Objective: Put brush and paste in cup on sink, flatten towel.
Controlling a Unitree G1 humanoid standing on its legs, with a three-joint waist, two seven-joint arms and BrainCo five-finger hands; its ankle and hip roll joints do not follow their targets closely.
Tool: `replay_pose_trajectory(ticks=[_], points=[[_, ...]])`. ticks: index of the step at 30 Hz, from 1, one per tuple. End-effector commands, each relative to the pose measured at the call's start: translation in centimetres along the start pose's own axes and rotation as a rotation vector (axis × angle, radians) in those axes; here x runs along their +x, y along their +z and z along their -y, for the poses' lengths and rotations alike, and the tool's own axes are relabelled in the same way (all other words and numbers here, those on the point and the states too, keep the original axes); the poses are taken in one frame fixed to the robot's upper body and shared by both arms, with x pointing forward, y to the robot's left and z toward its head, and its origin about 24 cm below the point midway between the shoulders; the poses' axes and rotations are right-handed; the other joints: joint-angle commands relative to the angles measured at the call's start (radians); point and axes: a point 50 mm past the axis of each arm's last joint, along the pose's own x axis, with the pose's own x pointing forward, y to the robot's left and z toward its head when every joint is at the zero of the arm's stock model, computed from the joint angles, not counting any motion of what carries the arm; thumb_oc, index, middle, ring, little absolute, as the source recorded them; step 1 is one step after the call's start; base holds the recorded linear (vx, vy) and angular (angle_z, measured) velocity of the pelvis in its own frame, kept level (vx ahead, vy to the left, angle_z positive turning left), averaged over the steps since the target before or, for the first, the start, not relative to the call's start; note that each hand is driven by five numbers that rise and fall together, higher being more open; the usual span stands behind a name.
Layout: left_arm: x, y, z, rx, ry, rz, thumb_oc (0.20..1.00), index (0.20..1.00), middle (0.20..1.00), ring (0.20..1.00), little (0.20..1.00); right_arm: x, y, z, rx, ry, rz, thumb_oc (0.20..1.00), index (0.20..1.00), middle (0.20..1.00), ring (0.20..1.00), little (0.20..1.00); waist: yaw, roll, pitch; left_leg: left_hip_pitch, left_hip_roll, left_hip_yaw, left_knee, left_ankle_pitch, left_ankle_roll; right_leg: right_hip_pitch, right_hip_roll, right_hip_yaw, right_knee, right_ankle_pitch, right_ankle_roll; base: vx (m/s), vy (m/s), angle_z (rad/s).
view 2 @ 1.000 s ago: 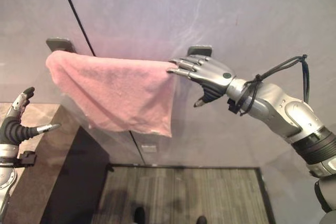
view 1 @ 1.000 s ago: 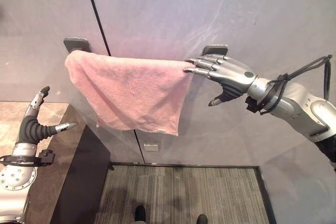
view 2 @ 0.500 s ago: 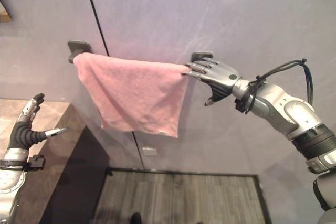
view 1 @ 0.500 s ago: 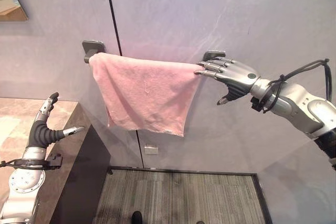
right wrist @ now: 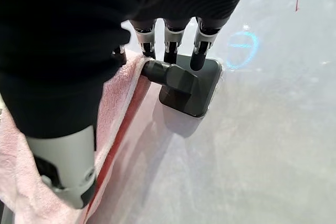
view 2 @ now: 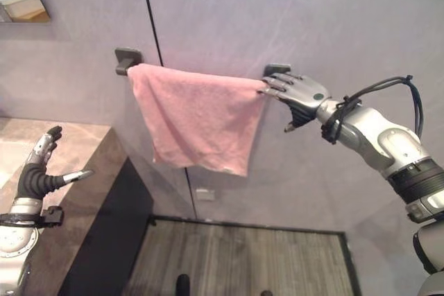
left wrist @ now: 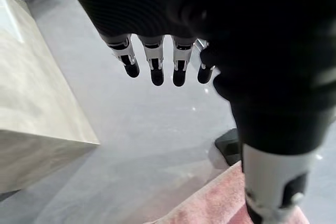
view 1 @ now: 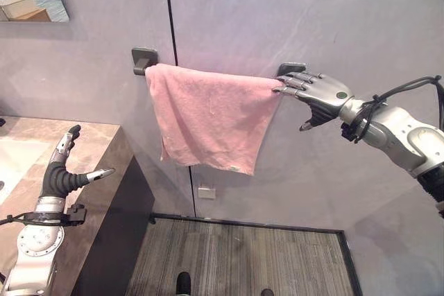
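Right eye view: right hand (view 2: 300,95) fingertips apparently touching towel (view 2: 198,118) end.

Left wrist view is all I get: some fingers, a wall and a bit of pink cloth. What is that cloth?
Observer: A pink towel draped between two dark wall brackets. Its lower edge hangs slanted.
Operator: Is the other hand doing anything with it?
Observer: The right hand has straight fingers at the towel's end, by the right bracket, not curled round it.
Operator: And the hand I'm looking along?
Observer: The left hand is raised open above the stone counter, touching nothing.
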Motion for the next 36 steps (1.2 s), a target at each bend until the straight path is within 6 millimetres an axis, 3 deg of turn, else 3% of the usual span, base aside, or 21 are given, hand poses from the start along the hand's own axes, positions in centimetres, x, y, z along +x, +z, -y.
replay_pose_trajectory(ticks=[1, 3, 7, 8, 9, 10, 11, 12, 23, 25, 29, 32, 35, 36], points=[[1.4, 2.1, -0.9, -0.053, 0.092, 0.122, 1.000, 1.000, 1.000, 1.000, 1.000, -3.8, -6.0, -2.9, -0.084, 0.173, -0.335, 1.000, 1.000, 1.000, 1.000, 1.000, -0.026, 0.011, 0.054, 0.106, 0.037, -0.012, 0.004, -0.008, -0.009, 0.116, -0.035, 0.010, 0.008, 0.050, 0.033, 0.01, 0.001, -0.04], [1.3, 2.1, -0.8, -0.054, 0.097, 0.123, 1.000, 1.000, 1.000, 1.000, 1.000, -4.0, -5.8, -2.8, -0.080, 0.135, -0.340, 1.000, 1.000, 1.000, 1.000, 1.000, -0.023, 0.010, 0.054, 0.107, 0.037, -0.011, 0.004, -0.009, -0.009, 0.117, -0.035, 0.010, 0.008, 0.049, 0.033, 0.01, 0.004, -0.02], [0.7, 1.8, -0.4, -0.091, 0.131, 0.116, 1.000, 1.000, 1.000, 1.000, 1.000, -4.7, -5.7, -1.3, 0.064, -0.154, -0.409, 1.000, 1.000, 1.000, 1.000, 1.000, -0.035, 0.023, 0.054, 0.113, 0.035, -0.009, 0.004, -0.019, -0.006, 0.120, -0.035, 0.013, 0.008, 0.043, 0.034, 0.02, 0.000, 0.04], [0.8, 1.8, -0.4, -0.089, 0.127, 0.119, 1.000, 1.000, 1.000, 1.000, 1.000, -4.9, -5.7, -1.4, 0.066, -0.155, -0.413, 1.000, 1.000, 1.000, 1.000, 1.000, -0.032, 0.020, 0.054, 0.111, 0.035, -0.009, 0.004, -0.014, -0.005, 0.118, -0.035, 0.013, 0.008, 0.047, 0.033, 0.00, -0.002, -0.41], [0.8, 1.8, -0.3, -0.098, 0.136, 0.120, 1.000, 1.000, 1.000, 1.000, 1.000, -5.3, -5.7, -1.4, 0.126, -0.230, -0.444, 1.000, 1.000, 1.000, 1.000, 1.000, -0.033, 0.021, 0.053, 0.109, 0.034, -0.009, 0.004, -0.013, -0.004, 0.116, -0.035, 0.014, 0.008, 0.047, 0.032, 0.00, 0.000, 0.00], [0.6, 1.6, 0.3, -0.133, 0.142, 0.117, 1.000, 1.000, 1.000, 1.000, 1.000, -5.8, -5.4, -0.8, 0.332, -0.465, -0.487, 1.000, 1.000, 1.000, 1.000, 1.000, -0.035, 0.027, 0.055, 0.116, 0.035, -0.009, 0.004, -0.021, -0.003, 0.123, -0.034, 0.016, 0.008, 0.039, 0.031, 0.01, -0.005, 0.20], [0.7, 1.7, 0.3, -0.131, 0.139, 0.119, 1.000, 1.000, 1.000, 1.000, 1.000, -5.9, -5.4, -0.9, 0.334, -0.466, -0.490, 1.000, 1.000, 1.000, 1.000, 1.000, -0.032, 0.024, 0.055, 0.113, 0.034, -0.010, 0.004, -0.015, -0.002, 0.121, -0.035, 0.016, 0.008, 0.043, 0.030, 0.00, 0.000, 0.00], [0.6, 1.5, 0.7, -0.168, 0.144, 0.113, 1.000, 1.000, 1.000, 1.000, 1.000, -5.9, -4.9, -0.8, 0.450, -0.579, -0.485, 1.000, 1.000, 1.000, 1.000, 1.000, -0.034, 0.027, 0.054, 0.113, 0.033, -0.009, 0.004, -0.016, 0.000, 0.120, -0.034, 0.018, 0.008, 0.042, 0.029, -0.01, -0.004, -0.23], [0.7, 1.9, 2.3, -0.260, 0.151, 0.135, 1.000, 1.000, 1.000, 1.000, 1.000, -5.8, -1.2, 1.9, 0.854, -0.954, -0.282, 1.000, 1.000, 1.000, 1.000, 1.000, -0.040, 0.031, 0.045, 0.140, 0.038, 0.006, 0.004, -0.026, 0.006, 0.128, -0.029, 0.034, 0.008, 0.033, 0.023, 0.01, -0.004, -0.09], [0.7, 2.3, 2.3, -0.283, 0.187, 0.155, 1.000, 1.000, 1.000, 1.000, 1.000, -6.5, -0.8, 2.5, 0.959, -1.075, -0.247, 1.000, 1.000, 1.000, 1.000, 1.000, -0.046, 0.032, 0.044, 0.144, 0.039, 0.011, 0.004, -0.027, 0.006, 0.129, -0.029, 0.036, 0.008, 0.032, 0.022, 0.00, 0.000, 0.00], [0.3, 3.3, 1.8, -0.365, 0.277, 0.220, 1.000, 1.000, 1.000, 1.000, 1.000, -9.1, -0.7, 3.5, 0.933, -1.232, -0.247, 1.000, 1.000, 1.000, 1.000, 1.000, -0.058, 0.028, 0.040, 0.147, 0.040, 0.012, 0.004, -0.030, 0.005, 0.130, -0.026, 0.039, 0.008, 0.028, 0.020, 0.00, 0.000, 0.00], [-0.3, 2.9, 2.1, -0.403, 0.284, 0.193, 1.000, 1.000, 1.000, 1.000, 1.000, -10.1, -0.9, 2.3, 0.911, -1.207, -0.315, 1.000, 1.000, 1.000, 1.000, 1.000, -0.059, 0.027, 0.038, 0.148, 0.040, 0.012, 0.004, -0.031, 0.005, 0.130, -0.026, 0.040, 0.008, 0.028, 0.020, 0.00, 0.000, 0.00], [-1.9, 0.4, 3.6, -0.450, 0.241, 0.049, 1.000, 1.000, 1.000, 1.000, 1.000, -12.3, -1.4, -2.9, 0.990, -1.064, -0.537, 1.000, 1.000, 1.000, 1.000, 1.000, -0.072, 0.026, 0.037, 0.153, 0.042, 0.016, 0.004, -0.031, 0.007, 0.129, -0.022, 0.045, 0.008, 0.029, 0.019, 0.00, -0.008, -0.02], [-1.9, 0.4, 3.7, -0.451, 0.238, 0.047, 1.000, 1.000, 1.000, 1.000, 1.000, -12.4, -1.4, -3.0, 0.989, -1.062, -0.539, 1.000, 1.000, 1.000, 1.000, 1.000, -0.071, 0.027, 0.035, 0.154, 0.042, 0.016, 0.004, -0.032, 0.007, 0.129, -0.022, 0.045, 0.008, 0.029, 0.019, 0.00, 0.000, 0.00]])
